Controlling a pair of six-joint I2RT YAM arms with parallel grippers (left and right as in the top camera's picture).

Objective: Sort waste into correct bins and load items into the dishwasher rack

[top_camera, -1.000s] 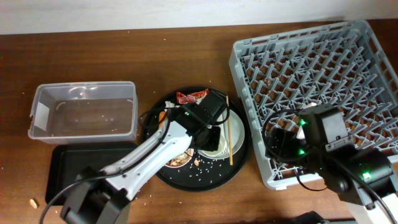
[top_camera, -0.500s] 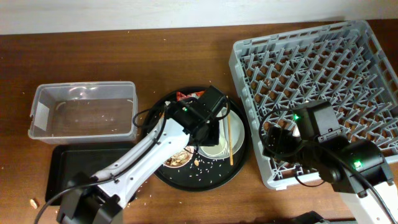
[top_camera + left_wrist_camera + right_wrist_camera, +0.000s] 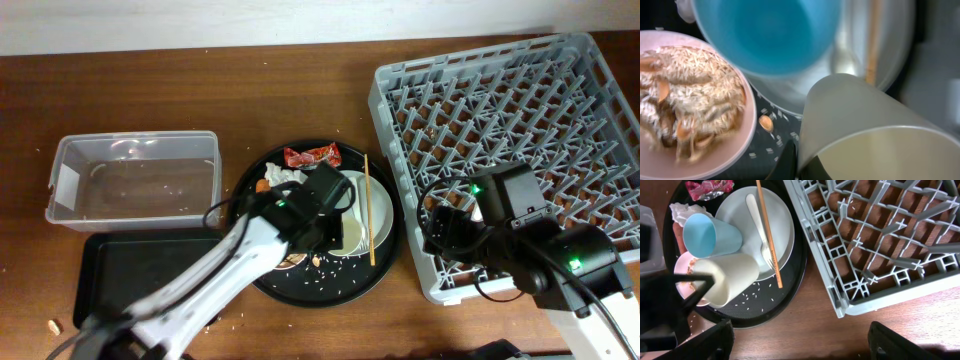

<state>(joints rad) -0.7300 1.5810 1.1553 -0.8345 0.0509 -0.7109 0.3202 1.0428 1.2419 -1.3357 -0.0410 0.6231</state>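
Clear tub: scattered grains inside. Black shallow tray lies in front of it.
Round black tray, partly hidden overhead by the left arm: red wrapper, tissue, bowl of rice and scraps, blue cup, plate bearing fork and chopstick.
Left gripper: pinching the rim of the tilted white cup, which is on the plate's edge beside the blue cup.
Rack: far right.
Right gripper: spread wide, holding nothing, by the rack's corner.

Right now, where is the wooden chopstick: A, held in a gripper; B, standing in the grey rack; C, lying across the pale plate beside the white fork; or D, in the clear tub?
C: the chopstick lies across the plate, right beside the fork.
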